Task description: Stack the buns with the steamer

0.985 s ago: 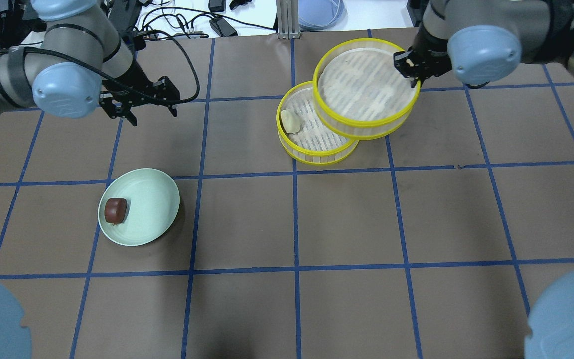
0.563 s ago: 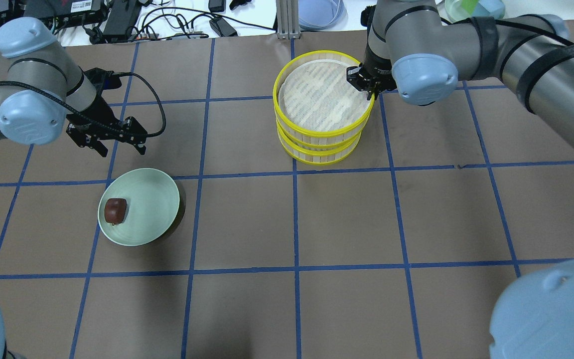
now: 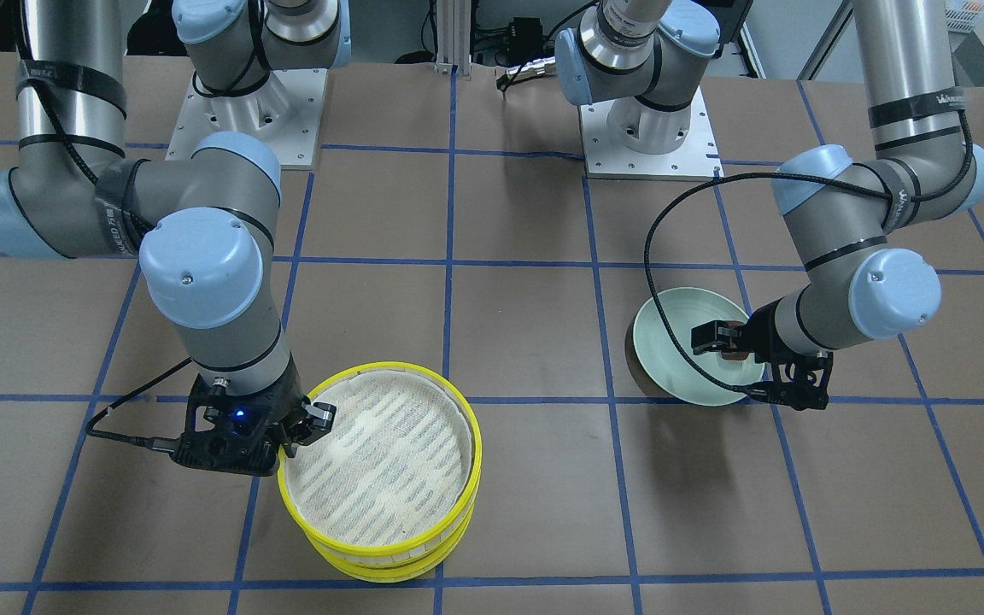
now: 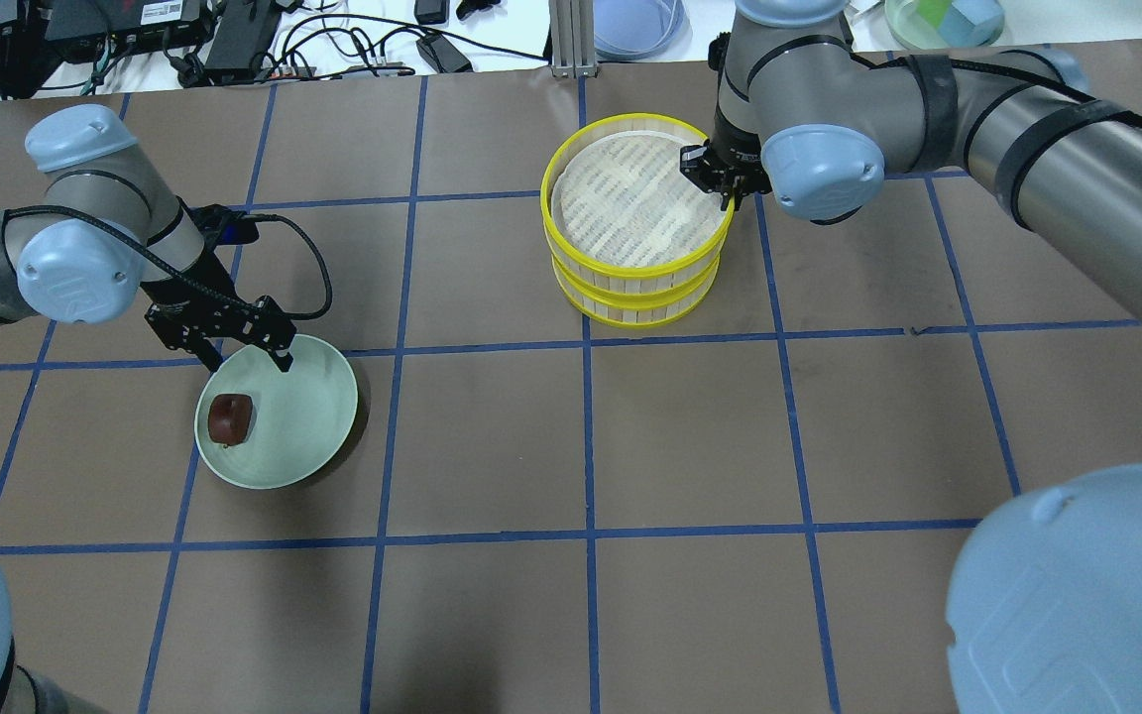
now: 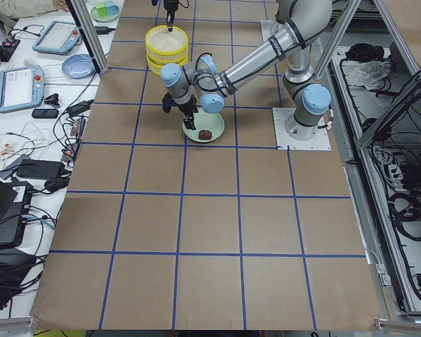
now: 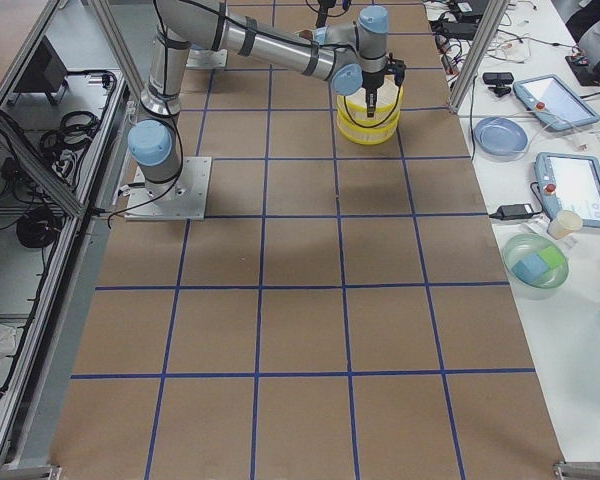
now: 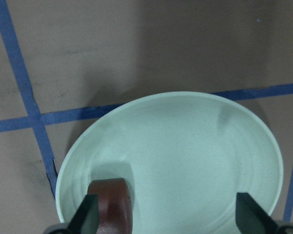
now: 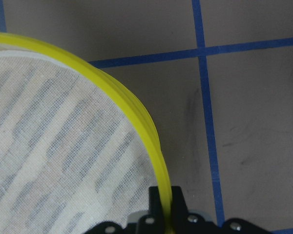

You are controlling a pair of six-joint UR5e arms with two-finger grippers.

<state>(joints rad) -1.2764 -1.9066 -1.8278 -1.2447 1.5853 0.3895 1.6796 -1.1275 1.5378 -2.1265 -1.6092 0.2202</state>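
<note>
The two yellow-rimmed steamer tiers stand stacked, the upper one slightly askew over the lower; they also show in the front view. My right gripper is shut on the upper tier's rim. The pale cream bun is hidden under the upper tier. The dark reddish-brown bun lies on the mint-green plate. My left gripper is open above the plate's far edge, and in the left wrist view the bun sits by one fingertip.
Cables, tablets and dishes lie on the white bench beyond the table's far edge. The brown table carries a blue tape grid. The left arm's cable loops beside the plate.
The right arm carried the upper tier left onto the lower tier, covering the cream bun. The left gripper moved toward me and down to the plate's far edge.
</note>
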